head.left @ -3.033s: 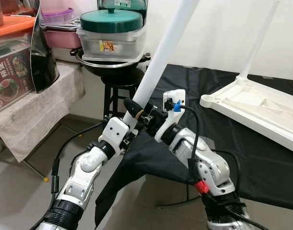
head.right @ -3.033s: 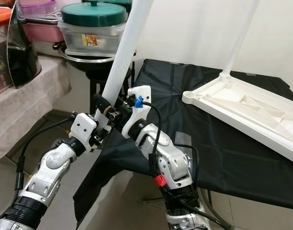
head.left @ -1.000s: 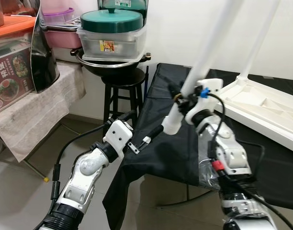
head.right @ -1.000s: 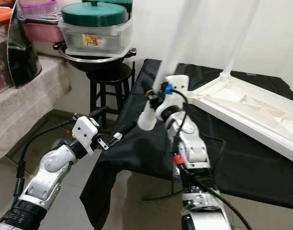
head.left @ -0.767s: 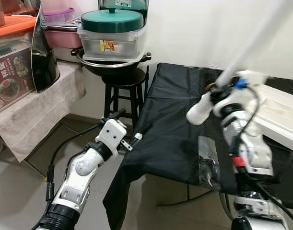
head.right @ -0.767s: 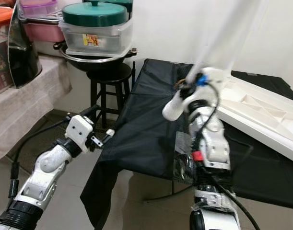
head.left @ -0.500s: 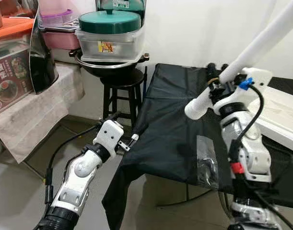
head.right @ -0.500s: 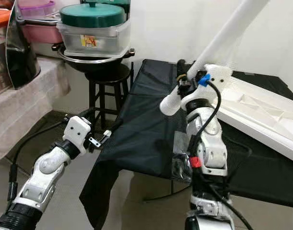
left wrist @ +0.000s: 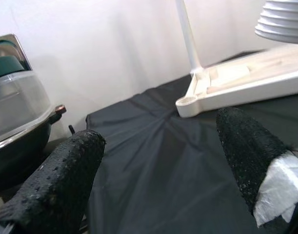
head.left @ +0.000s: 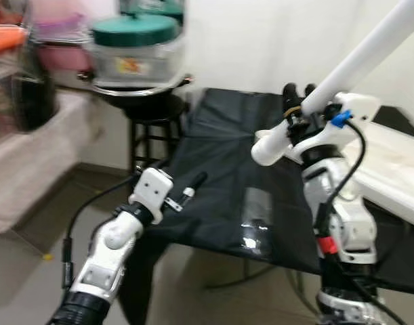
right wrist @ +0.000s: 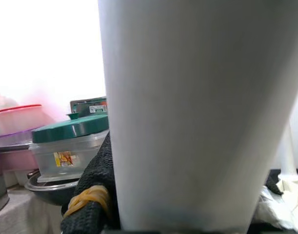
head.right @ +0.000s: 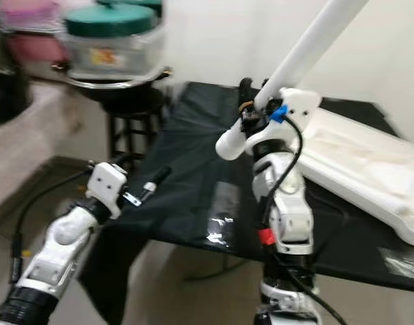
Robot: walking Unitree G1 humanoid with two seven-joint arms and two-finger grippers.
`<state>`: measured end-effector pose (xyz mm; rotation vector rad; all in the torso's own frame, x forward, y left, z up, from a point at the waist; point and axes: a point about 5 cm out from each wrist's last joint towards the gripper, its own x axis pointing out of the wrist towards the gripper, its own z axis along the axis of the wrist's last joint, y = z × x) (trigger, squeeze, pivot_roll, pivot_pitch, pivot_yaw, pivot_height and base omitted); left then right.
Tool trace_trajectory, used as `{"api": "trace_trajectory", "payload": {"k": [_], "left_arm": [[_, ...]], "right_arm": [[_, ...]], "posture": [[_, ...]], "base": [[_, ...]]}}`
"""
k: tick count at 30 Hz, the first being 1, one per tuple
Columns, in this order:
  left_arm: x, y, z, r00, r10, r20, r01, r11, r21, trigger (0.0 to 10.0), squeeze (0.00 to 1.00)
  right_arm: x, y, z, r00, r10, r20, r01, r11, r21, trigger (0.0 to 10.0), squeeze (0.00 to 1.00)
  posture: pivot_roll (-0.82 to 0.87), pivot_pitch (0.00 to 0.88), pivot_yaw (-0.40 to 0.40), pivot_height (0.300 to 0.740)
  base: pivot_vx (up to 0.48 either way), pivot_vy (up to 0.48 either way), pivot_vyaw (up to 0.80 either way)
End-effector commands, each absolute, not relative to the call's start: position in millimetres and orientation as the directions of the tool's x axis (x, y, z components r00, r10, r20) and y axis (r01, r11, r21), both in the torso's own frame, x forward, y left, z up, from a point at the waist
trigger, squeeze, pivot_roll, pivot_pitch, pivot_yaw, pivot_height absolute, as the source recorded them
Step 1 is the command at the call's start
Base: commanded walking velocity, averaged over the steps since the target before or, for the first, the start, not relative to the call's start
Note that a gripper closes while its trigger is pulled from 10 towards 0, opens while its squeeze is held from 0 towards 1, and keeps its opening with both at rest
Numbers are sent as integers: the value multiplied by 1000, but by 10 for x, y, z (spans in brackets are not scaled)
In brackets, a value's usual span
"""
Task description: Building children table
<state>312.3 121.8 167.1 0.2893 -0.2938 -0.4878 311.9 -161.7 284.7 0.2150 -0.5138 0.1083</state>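
The right gripper (head.left: 296,95) is clamped around a long white cylindrical table leg (head.left: 356,64), holding it tilted above the black cloth-covered table (head.left: 220,183), its rounded lower end pointing toward the robot's left and the tube rising up and to the right out of the top of the head views. The black fingers (head.left: 288,91) wrap the leg near its lower end, and in the right wrist view the white leg (right wrist: 197,112) stands directly in front of the camera with a black finger bearing a yellow rubber band (right wrist: 90,195) pressed against it. The left gripper (head.left: 186,189) hovers low at the near left edge of the black cloth, its two fingers spread apart and holding nothing; the left wrist view looks between them across the cloth. On the right side of the table lies the white plastic children's tabletop (head.right: 356,172), upside down with its ribbed underside showing, and one white leg already stands upright in its corner socket (left wrist: 188,39). A clear plastic bag (head.left: 255,220) lies on the cloth near the front edge. To the far left, a clear food container with a green lid (head.left: 133,47) sits in a dark wok (left wrist: 12,161) atop a black stool (head.left: 149,125). The head views are blurred.
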Motion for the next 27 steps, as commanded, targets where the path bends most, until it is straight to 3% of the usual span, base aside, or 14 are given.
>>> {"api": "trace_trajectory", "payload": {"k": [1,17,23,27], "left_arm": [[3130,1265,1646,859,-476,187,398,852,339,10000,0],[3146,1204,1705,858,-473,201,398,859,322,10000,0],[3164,1209,1710,858,-474,198,399,858,323,10000,0],[3172,1197,1717,857,-475,199,401,858,322,10000,0]], "right_arm": [[3094,-1553,2851,866,66,496,-174,970,173,0,0],[3048,-1462,2807,877,88,472,-201,960,194,0,0],[3072,-1328,2734,898,156,411,-314,882,352,0,0],[3066,-1311,2706,903,162,398,-309,888,340,0,0]], "posture": [[43,0,-57,740],[43,0,-53,740],[38,0,-49,740],[38,0,-49,740]], "base": [[0,-480,0],[0,-480,0],[0,-480,0],[0,-480,0]]}}
